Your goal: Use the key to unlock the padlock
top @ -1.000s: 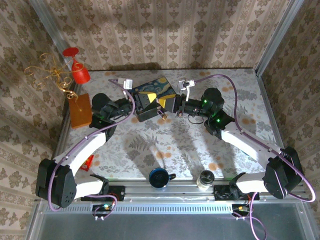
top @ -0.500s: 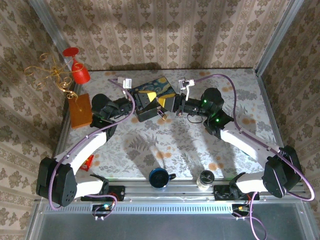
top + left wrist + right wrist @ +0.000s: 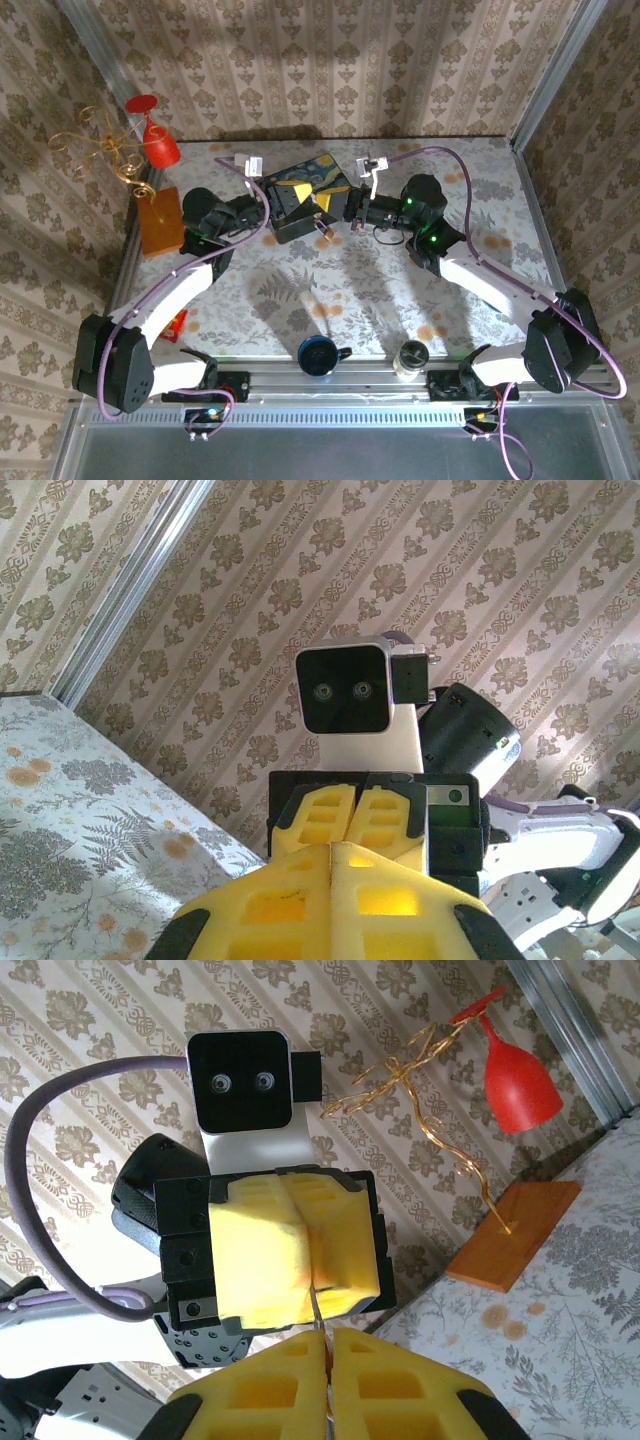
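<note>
The two grippers were seen tip to tip above the far middle of the table (image 3: pixel 400 290). The left gripper (image 3: pixel 312 208) was on the left and the right gripper (image 3: pixel 340 207) on the right, both just near of the tin (image 3: pixel 310 172). The left pads (image 3: pixel 300 900) were pressed together, seam closed. The right pads (image 3: pixel 390 1380) were pressed together as well. From the right wrist, a thin silvery sliver (image 3: pixel 314 1312) was seen running from the left seam down to the right seam. Which gripper pinched it could not be told. The padlock (image 3: pixel 325 231) was made out from above as a small shape on the near side of the meeting tips, just beside them. It was small, but its shackle and body could be made out.
</note>
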You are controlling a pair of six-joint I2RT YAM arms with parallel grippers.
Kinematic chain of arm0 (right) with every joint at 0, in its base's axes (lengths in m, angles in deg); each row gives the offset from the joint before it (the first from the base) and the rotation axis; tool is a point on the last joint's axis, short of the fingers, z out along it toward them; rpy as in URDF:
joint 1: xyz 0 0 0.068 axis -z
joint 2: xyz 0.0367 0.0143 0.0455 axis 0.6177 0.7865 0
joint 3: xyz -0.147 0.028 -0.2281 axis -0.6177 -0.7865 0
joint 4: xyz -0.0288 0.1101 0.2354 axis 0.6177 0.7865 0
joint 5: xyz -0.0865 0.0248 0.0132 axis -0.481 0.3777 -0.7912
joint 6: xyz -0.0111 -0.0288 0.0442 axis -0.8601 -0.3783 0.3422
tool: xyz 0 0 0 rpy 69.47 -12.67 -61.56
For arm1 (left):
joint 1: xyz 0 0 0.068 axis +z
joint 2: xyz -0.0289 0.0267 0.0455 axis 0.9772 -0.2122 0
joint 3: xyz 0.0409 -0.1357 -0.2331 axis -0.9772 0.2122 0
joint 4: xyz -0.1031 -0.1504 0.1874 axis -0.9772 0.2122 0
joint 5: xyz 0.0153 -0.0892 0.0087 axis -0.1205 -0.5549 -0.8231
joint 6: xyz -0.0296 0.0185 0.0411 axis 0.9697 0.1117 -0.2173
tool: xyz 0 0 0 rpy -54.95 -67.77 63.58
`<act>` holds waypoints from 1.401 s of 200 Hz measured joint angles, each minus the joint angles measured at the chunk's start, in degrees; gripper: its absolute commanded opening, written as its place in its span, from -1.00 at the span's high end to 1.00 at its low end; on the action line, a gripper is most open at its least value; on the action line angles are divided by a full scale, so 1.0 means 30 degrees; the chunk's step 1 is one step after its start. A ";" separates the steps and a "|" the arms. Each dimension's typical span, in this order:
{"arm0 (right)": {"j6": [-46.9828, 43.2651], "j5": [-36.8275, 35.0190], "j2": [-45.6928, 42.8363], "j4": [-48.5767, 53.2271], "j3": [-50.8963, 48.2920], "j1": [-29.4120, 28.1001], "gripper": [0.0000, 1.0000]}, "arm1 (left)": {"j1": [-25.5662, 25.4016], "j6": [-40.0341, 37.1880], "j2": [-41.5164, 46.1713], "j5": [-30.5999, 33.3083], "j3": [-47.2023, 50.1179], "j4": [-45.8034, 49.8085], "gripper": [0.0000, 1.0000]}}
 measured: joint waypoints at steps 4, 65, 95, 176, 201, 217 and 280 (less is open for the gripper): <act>0.0007 0.0000 0.0000 -0.0007 0.0000 0.0000 0.90 | 0.0000 0.0000 0.0000 0.0000 0.0000 0.0000 1.00; 0.0197 0.0000 0.0000 -0.0131 0.0000 0.0000 1.00 | 0.0000 0.0007 0.0000 0.0044 0.0000 -0.0073 0.48; 0.0175 -0.0080 -0.0007 -0.0138 0.0000 -0.0015 1.00 | 0.0000 0.0044 0.0000 0.0131 0.0095 0.0160 -0.50; -0.1457 -0.3701 -0.1129 0.5304 0.0000 0.0219 1.00 | -0.0044 -0.3978 0.3526 0.5639 0.0627 0.7737 -1.00; -0.1982 -0.5595 -0.1749 0.7766 -0.0175 0.0364 1.00 | -0.0714 -0.5515 0.4692 1.0069 0.0350 1.1897 -1.00; -0.2288 -0.6200 -0.1872 0.8947 -0.0299 0.0546 1.00 | -0.1661 -0.5778 0.4605 1.2743 0.0321 1.3697 -1.00; -0.1712 -0.6586 -0.1603 1.0127 -0.2936 0.2688 1.00 | -0.4889 -0.4087 -0.0408 1.9096 0.0036 1.6254 -0.98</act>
